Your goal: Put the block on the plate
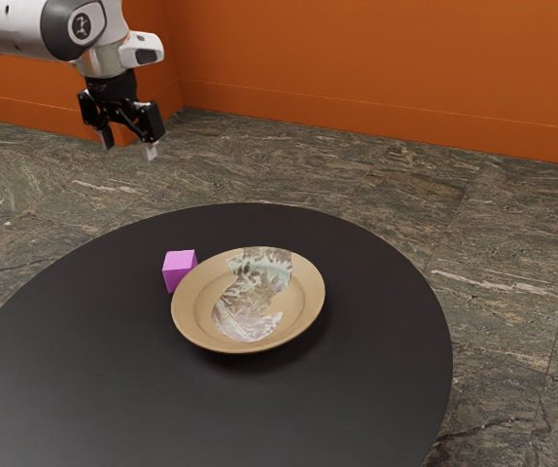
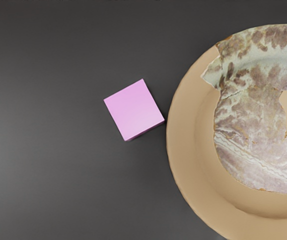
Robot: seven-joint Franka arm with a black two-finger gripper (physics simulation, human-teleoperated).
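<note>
My arm [image 1: 15,29] in from exterior view's upper left. Wrist [image 1: 102,60] bent down. My gripper [image 1: 129,150] up high, pointing down, fingers [image 1: 151,152] spread apart.

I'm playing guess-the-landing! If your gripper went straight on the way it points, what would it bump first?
My gripper points down, jaws open. It would probably meet the pink block first, or the black table just beside it; from this height I can't tell which.
</note>
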